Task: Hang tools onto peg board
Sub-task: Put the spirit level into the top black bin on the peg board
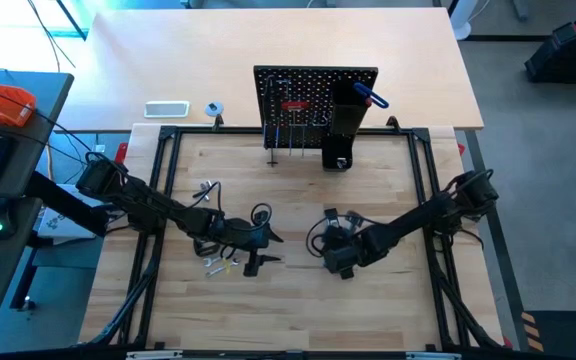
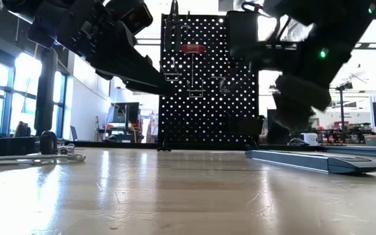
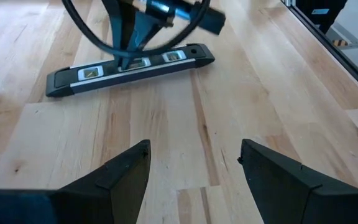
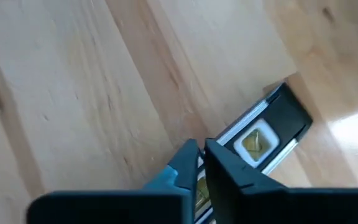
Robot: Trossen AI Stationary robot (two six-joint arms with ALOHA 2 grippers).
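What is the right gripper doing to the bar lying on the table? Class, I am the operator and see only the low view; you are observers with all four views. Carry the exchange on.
Observer: The right gripper is shut just above the black-and-silver bar, its empty fingers beside a yellow vial window.
Operator: Whereabouts along the bar?
Observer: Near its middle, as the left wrist view shows.
Operator: Is the left gripper holding anything?
Observer: No. The left gripper is open, with only the table showing between its fingers.
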